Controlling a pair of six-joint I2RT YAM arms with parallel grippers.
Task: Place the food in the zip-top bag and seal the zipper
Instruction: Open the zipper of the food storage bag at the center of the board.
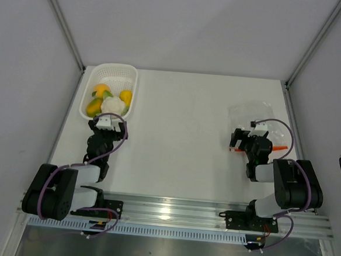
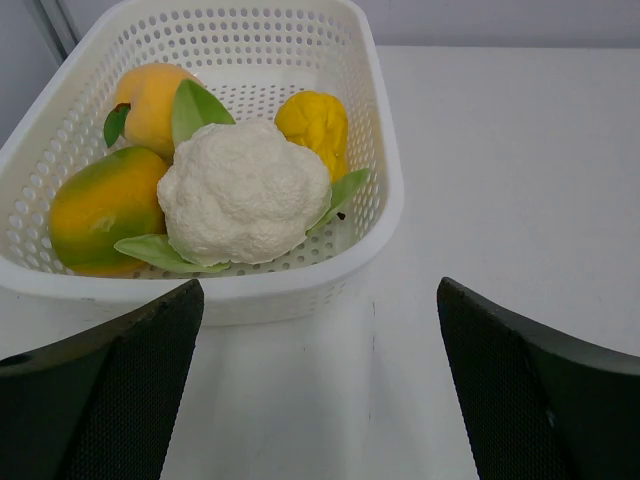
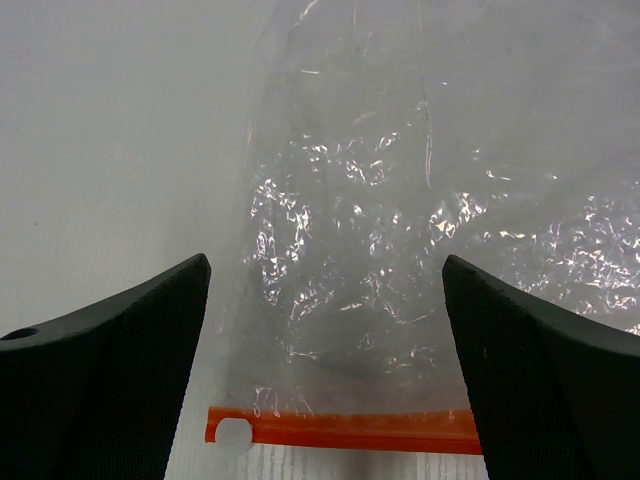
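A: The left gripper [image 2: 320,400] was spread wide, was it not?

B: It was. Its two dark fingers [image 2: 110,390] sat in the lower corners of the left wrist view. Only bare white surface [image 2: 520,170] lay between them, and nothing was pinched.

A: And beyond them?

B: The white mesh basket [image 2: 385,190], its near wall just past the fingertips. Nearest inside, at centre frame, lay the white, green-leaved cauliflower [image 2: 243,190]. Touching it on the left was the yellow-green fruit [image 2: 100,205], orange along its lower side. Farther back, in the upper left, sat the orange round fruit [image 2: 150,100]. At upper centre, just behind the cauliflower, was the yellow pear-shaped fruit [image 2: 312,125].

A: The right gripper [image 3: 325,390]?

B: Also spread wide, holding nothing. Its fingers filled the lower corners of the right wrist view. Between them, at the bottom of the frame, ran the zipper [image 3: 350,430]. It was an orange-red strip with a small whitish round slider at its left end, lying flat on the surface.

A: And the zip-top bag [image 3: 400,230] itself?

B: It stretched away from the strip toward the top of the frame, clear and crinkled, flat on the surface.

A: How did the two lots sit in the top view?

B: The basket with all four foods was in the upper left and the bag was right of centre, well apart. Each gripper was at the near edge of its own thing.
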